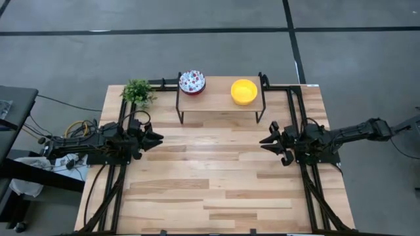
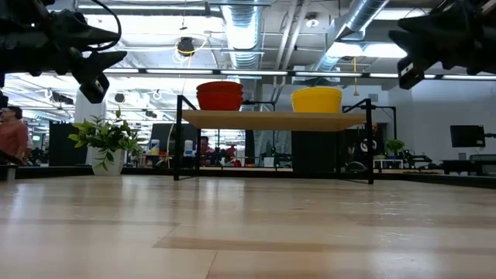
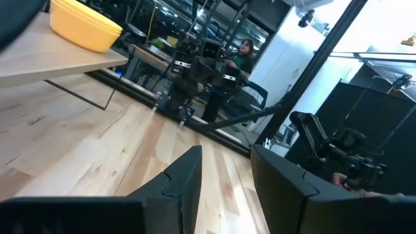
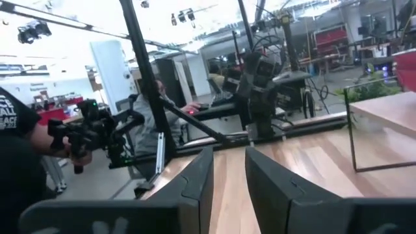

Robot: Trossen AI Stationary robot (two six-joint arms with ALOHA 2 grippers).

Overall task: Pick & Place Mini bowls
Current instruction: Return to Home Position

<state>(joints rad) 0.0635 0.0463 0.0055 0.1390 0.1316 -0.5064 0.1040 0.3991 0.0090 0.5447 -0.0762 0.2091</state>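
Note:
Two mini bowls stand on a low wooden shelf [image 1: 220,105] at the table's far edge. One is white with red-and-blue speckles inside [image 1: 191,82] and red outside [image 2: 219,95]. The other is plain yellow [image 1: 244,92], also seen in the left wrist view [image 3: 84,26]. My left gripper [image 1: 158,139] hovers at the table's left side, pointing level toward the right, open with nothing between its fingers [image 3: 226,153]. My right gripper [image 1: 264,141] hovers at the right side, facing it, open with nothing between its fingers [image 4: 229,153]. Both are nearer than the shelf.
A small green potted plant [image 1: 138,92] stands at the far left corner beside the shelf. Black frame rails [image 1: 292,88] run along the far edge and both sides. Bare wood lies between the two grippers and toward the near edge. People [image 4: 26,149] show beyond the table.

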